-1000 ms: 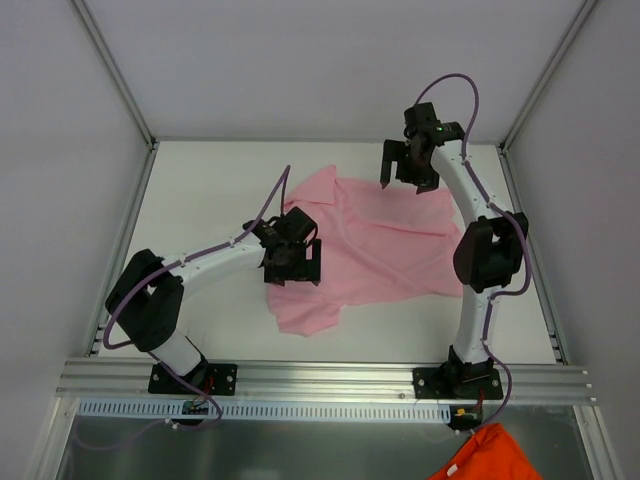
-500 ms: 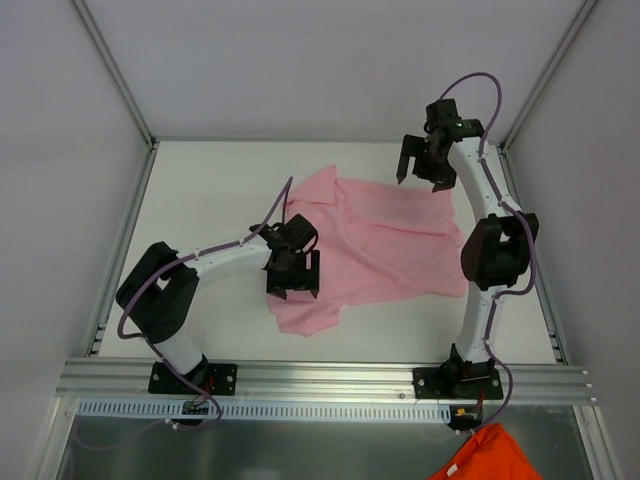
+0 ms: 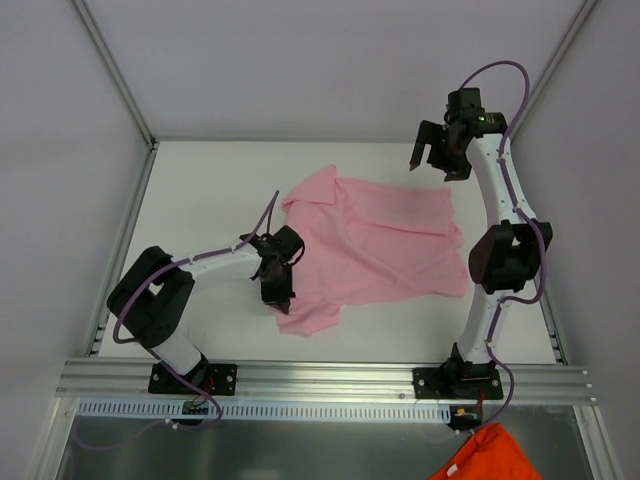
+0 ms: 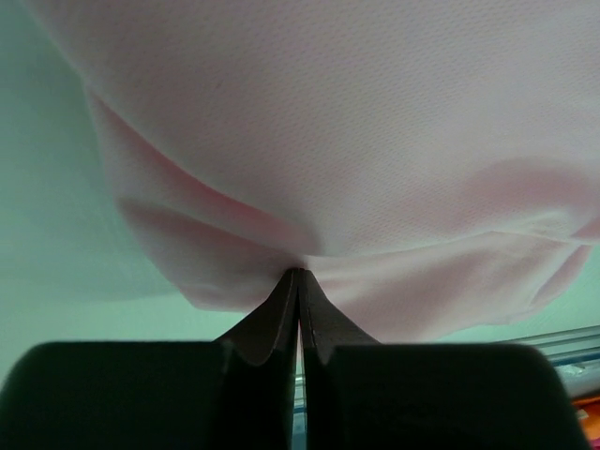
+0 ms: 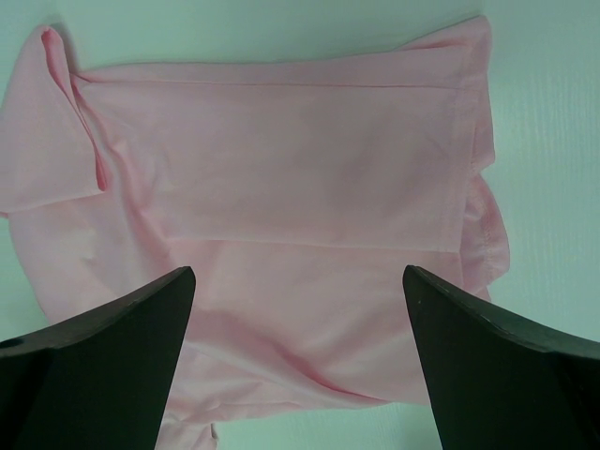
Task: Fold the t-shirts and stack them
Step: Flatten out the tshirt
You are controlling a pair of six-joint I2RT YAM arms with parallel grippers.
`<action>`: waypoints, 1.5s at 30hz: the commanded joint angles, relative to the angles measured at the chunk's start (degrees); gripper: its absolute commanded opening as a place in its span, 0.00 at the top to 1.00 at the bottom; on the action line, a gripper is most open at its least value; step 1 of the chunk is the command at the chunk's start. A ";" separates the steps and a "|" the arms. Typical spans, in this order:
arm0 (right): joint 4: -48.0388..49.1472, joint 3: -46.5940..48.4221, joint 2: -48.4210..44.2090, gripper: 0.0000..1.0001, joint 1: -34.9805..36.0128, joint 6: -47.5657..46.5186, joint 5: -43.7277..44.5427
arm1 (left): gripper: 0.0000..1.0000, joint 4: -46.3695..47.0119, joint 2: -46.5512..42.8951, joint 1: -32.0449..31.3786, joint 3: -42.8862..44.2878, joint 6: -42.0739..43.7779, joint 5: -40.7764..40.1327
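A light pink t-shirt (image 3: 385,240) lies crumpled and partly spread on the white table, one sleeve pointing toward the near edge. My left gripper (image 3: 279,292) is at the shirt's left edge, shut on a pinch of the pink fabric. In the left wrist view the t-shirt (image 4: 328,141) bunches right at the tips of the left gripper (image 4: 298,274). My right gripper (image 3: 436,162) hangs open above the shirt's far right corner, touching nothing. In the right wrist view the t-shirt (image 5: 281,187) lies below the right gripper (image 5: 298,272), with nothing between the fingers.
An orange cloth (image 3: 482,456) lies below the table's near edge at the bottom right. An aluminium rail (image 3: 320,376) runs along the near edge, holding both arm bases. White walls and slanted frame posts (image 3: 112,70) close in the back and sides.
My left gripper has shut on the shirt's left edge and shifted a little to the near left. My right gripper, still open, has moved right and farther back, off the shirt.
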 commanded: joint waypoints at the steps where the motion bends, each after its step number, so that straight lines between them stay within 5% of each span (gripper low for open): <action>1: -1.42 2.58 -3.14 0.00 -0.77 -0.19 -1.25 | 1.00 -2.54 -4.34 1.18 -2.32 -1.45 0.15; 13: -0.98 1.09 -4.37 0.00 -1.91 -0.81 -3.35 | 1.00 -5.09 -10.42 4.26 -7.87 -1.28 -2.22; 21: -0.01 -1.90 -5.60 0.00 -2.27 -1.34 -4.15 | 1.00 -8.43 -15.69 4.25 5.82 1.97 -6.95; 34: 2.62 -4.09 -0.59 0.00 -2.27 -0.20 -16.09 | 1.00 6.51 5.65 4.17 10.15 4.27 3.66; 45: 7.02 -3.13 1.95 0.02 -2.35 1.30 -20.06 | 1.00 5.46 6.90 4.17 4.36 2.68 7.54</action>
